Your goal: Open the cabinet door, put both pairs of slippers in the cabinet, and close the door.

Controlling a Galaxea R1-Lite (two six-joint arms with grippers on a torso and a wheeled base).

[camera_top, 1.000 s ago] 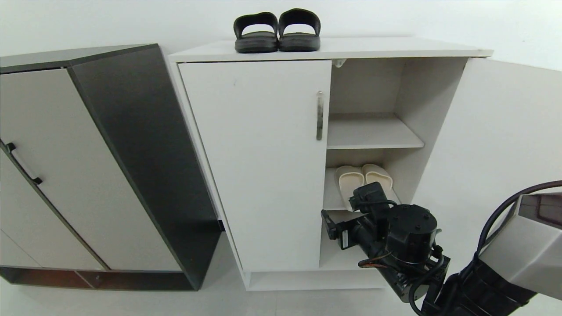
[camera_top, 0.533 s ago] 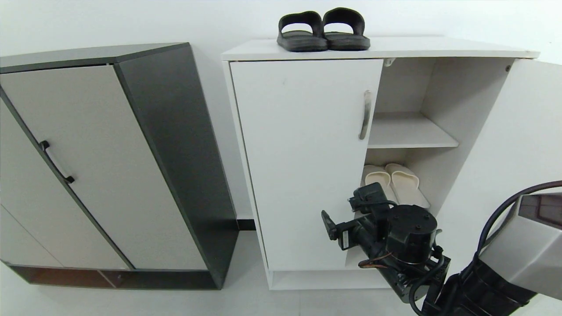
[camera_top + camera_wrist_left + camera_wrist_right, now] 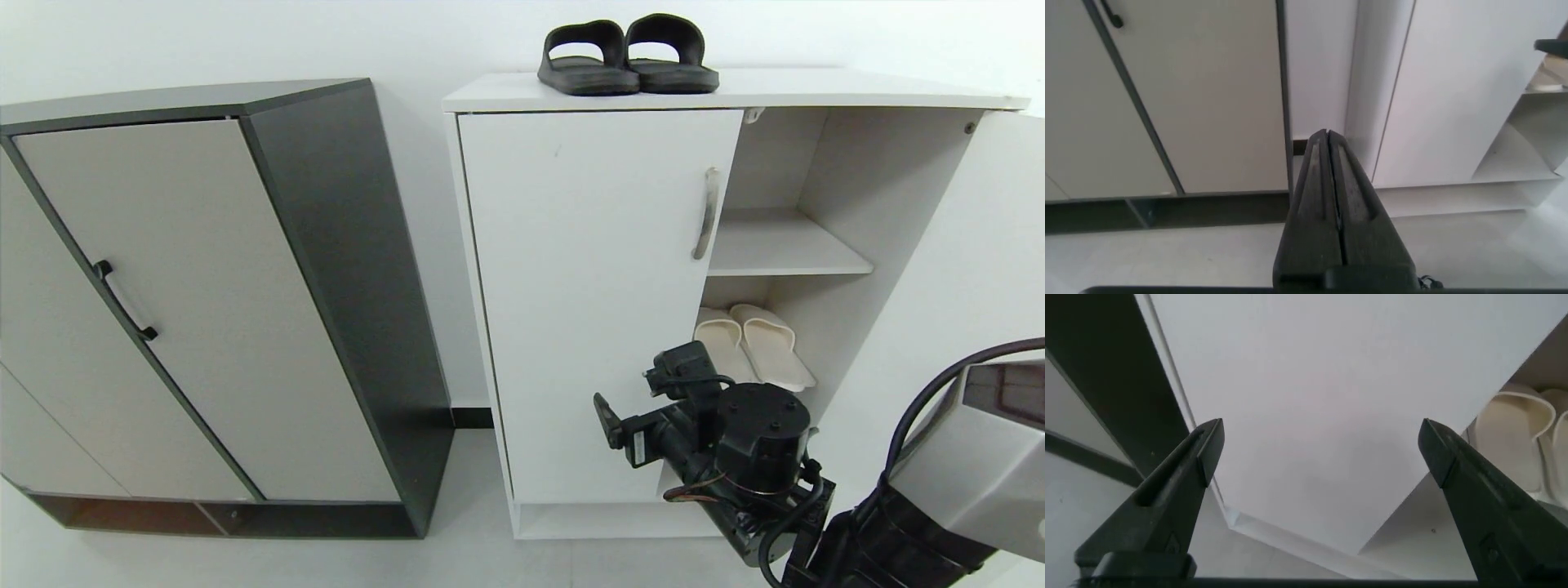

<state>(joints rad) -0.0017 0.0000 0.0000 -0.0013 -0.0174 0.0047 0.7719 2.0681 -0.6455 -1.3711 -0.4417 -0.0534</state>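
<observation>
Cabinet [image 3: 857,83] with cream slippers [image 3: 755,343] inside, black slippers [image 3: 629,59] atop

Two cabinets stand here, a white cabinet [image 3: 816,86] and a grey cabinet [image 3: 343,245], with two handles, one metal handle [image 3: 704,214] and one black handle [image 3: 124,300]. The slippers come to two pairs, four in all: a black pair [image 3: 627,57] and a cream pair [image 3: 755,343]. The white cabinet has two doors, a shut door [image 3: 596,302] and an open door [image 3: 963,286], and there are two grippers, the left gripper [image 3: 1327,135] and the right gripper [image 3: 1319,445].
</observation>
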